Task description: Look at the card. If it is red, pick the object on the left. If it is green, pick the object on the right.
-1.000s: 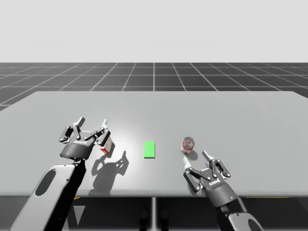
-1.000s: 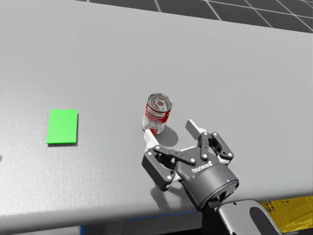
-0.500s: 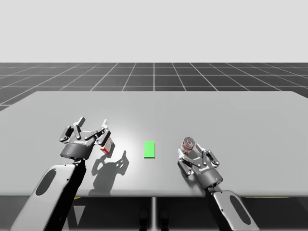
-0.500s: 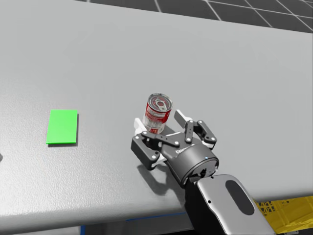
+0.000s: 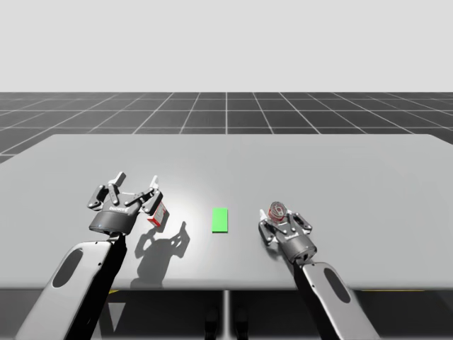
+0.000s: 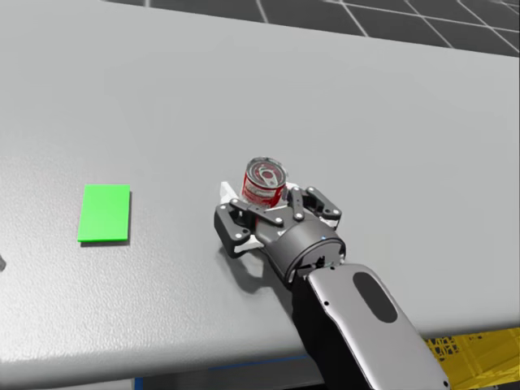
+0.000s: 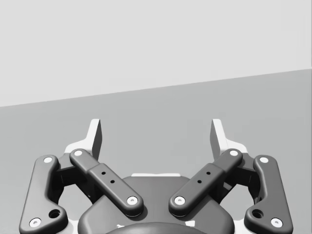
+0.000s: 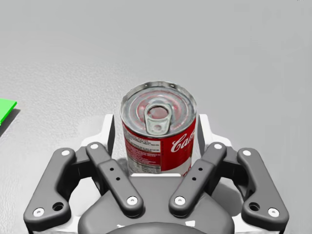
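At lower left of the high view, left gripper (image 5: 136, 185) hung with jaws wide and nothing between them, just beside the red-and-white box (image 5: 158, 213). Centre: card (image 5: 220, 219) lay flat and was green, so the right-hand object applied. Right of centre: red-and-white can (image 5: 277, 210) stood upright between the fingers of the right gripper (image 8: 156, 129). Jaws narrow around it, slight gap on one side, so likely no grip yet. Card read and approach done; squeeze and lift left. Plain grey table (image 5: 354, 166), dark grid floor (image 5: 226, 110), blank pale backdrop.
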Action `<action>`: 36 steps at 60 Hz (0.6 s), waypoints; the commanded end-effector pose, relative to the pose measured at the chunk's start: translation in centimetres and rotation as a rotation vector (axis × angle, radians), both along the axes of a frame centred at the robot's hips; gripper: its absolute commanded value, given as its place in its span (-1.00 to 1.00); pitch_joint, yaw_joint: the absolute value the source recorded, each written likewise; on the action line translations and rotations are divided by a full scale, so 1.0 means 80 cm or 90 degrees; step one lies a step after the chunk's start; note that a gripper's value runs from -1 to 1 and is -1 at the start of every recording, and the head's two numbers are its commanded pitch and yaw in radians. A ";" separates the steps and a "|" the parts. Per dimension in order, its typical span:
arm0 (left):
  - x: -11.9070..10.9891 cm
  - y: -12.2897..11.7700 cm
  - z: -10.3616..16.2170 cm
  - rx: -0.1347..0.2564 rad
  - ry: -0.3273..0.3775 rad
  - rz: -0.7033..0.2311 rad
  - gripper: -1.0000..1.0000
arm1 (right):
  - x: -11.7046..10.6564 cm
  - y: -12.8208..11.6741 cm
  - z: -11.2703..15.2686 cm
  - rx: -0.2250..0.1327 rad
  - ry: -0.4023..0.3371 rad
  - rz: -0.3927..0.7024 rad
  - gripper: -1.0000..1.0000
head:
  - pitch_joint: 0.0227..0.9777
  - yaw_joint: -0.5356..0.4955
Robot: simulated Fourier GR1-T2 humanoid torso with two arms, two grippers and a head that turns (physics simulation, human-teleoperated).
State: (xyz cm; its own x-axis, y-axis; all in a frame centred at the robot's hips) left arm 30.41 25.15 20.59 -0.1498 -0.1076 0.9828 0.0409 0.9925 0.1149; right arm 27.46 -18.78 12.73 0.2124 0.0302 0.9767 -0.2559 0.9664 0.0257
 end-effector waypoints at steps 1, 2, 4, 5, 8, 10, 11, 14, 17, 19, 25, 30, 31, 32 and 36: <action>0.000 0.000 0.000 0.000 0.000 -0.001 -1.00 | 0.002 -0.004 -0.008 -0.022 -0.009 -0.025 0.65 | 0.74 -0.52; 0.000 0.000 0.000 0.000 0.001 -0.001 -1.00 | 0.002 -0.004 -0.007 -0.018 -0.004 -0.020 0.96 | 0.74 -0.52; 0.000 0.000 0.000 0.000 0.001 -0.001 -1.00 | 0.001 -0.004 -0.007 -0.015 0.000 -0.019 1.00 | 0.74 -0.52; 0.000 0.000 -0.001 0.000 0.001 -0.001 -1.00 | 0.001 -0.005 -0.008 -0.015 0.001 -0.020 1.00 | 0.73 -0.52; 0.000 -0.001 -0.001 0.000 0.001 -0.001 -1.00 | 0.001 -0.005 -0.008 -0.013 0.004 -0.022 1.00 | 0.72 -0.53; 0.000 0.000 -0.001 0.001 0.001 -0.001 -1.00 | 0.001 -0.006 -0.009 -0.011 0.007 -0.023 1.00 | 0.71 -0.53; 0.000 0.000 -0.001 0.001 0.001 -0.001 -1.00 | 0.001 -0.006 -0.009 -0.011 0.007 -0.023 1.00 | 0.71 -0.53; 0.000 -0.001 -0.001 0.001 0.001 -0.001 -1.00 | 0.001 -0.006 -0.010 -0.011 0.007 -0.023 1.00 | 0.67 -0.53; 0.000 -0.001 -0.001 0.001 0.001 -0.001 -1.00 | 0.001 -0.007 -0.010 -0.010 0.008 -0.023 1.00 | 0.63 -0.54; 0.000 -0.001 -0.001 0.000 0.001 -0.001 -1.00 | 0.001 -0.007 -0.011 -0.009 0.008 -0.024 1.00 | 0.58 -0.54; -0.001 -0.001 -0.001 0.000 0.002 -0.001 -1.00 | 0.001 -0.007 -0.011 -0.007 0.008 -0.023 0.99 | 0.39 -0.56; -0.002 -0.002 -0.001 0.001 0.002 -0.001 -1.00 | 0.001 -0.008 -0.012 -0.007 0.008 -0.022 1.00 | 0.19 -0.58; -0.002 -0.002 -0.001 0.001 0.002 -0.001 -1.00 | 0.001 -0.008 -0.012 -0.007 0.008 -0.022 1.00 | 0.17 -0.58; -0.002 -0.002 -0.001 0.001 0.002 -0.001 -1.00 | 0.001 -0.008 -0.012 -0.007 0.008 -0.022 1.00 | 0.14 -0.58; -0.003 -0.002 -0.002 0.001 0.002 -0.001 -1.00 | 0.001 -0.008 -0.013 -0.009 0.005 -0.022 1.00 | 0.03 -0.59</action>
State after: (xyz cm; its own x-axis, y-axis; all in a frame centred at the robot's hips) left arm 30.29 25.00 20.52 -0.1474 -0.1086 0.9831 0.0433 0.9923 0.1161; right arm 27.42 -18.76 12.57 0.1934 0.0517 0.9798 -0.3220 0.9466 0.0136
